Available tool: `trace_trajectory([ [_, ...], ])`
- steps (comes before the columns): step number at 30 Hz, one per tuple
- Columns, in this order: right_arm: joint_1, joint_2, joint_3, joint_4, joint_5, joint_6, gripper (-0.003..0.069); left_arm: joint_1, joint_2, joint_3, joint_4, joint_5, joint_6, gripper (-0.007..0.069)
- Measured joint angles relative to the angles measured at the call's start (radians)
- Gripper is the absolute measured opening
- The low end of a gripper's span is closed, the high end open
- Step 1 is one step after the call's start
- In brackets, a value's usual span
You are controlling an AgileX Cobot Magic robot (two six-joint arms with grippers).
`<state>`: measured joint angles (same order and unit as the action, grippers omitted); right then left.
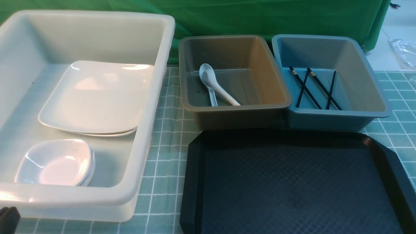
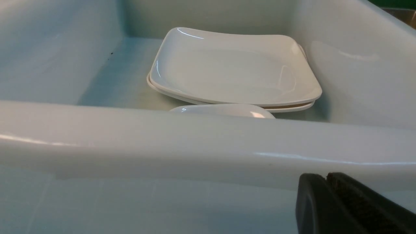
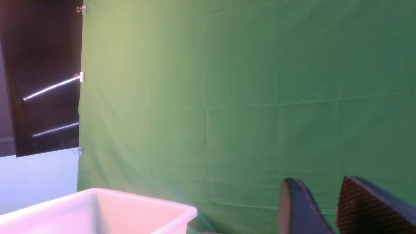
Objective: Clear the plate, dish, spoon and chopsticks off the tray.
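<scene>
Left pincer (image 2: 328, 195), jaws together, is sitting low outside the white tub (image 1: 146, 136) holding the plate (image 1: 97, 97) and dish (image 1: 55, 162). Spoon (image 1: 214, 86) is lying in the brown tub (image 1: 234, 110), chopsticks (image 1: 313, 87) in the blue tub (image 1: 338, 113). Tray (image 1: 292, 182) is looking cleared; just park clear. Right pincer (image 3: 320, 208), jaws apart, is pointing at the green backdrop (image 3: 243, 97).

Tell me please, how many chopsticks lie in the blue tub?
4. All four chopsticks lie inside the blue tub, crossing one another. Two show gold bands at their far ends. The tub's near wall hides their near tips; the tray holds none.
</scene>
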<state>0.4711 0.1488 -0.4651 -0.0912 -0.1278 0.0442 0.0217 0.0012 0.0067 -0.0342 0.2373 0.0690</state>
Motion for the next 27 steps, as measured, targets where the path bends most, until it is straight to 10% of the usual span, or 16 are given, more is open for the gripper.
trace_trajectory([
  [13, -0.014, -0.002, 0.001, 0.0, 0.119, -0.044, 0.0239, 0.0, 0.0, 0.0, 0.0, 0.0, 0.0, 0.0017],
  [27, -0.47, -0.064, 0.448, 0.001, 0.309, -0.129, 0.0239, 0.0, 0.0, 0.0, 0.0, 0.002, 0.0, 0.0017],
])
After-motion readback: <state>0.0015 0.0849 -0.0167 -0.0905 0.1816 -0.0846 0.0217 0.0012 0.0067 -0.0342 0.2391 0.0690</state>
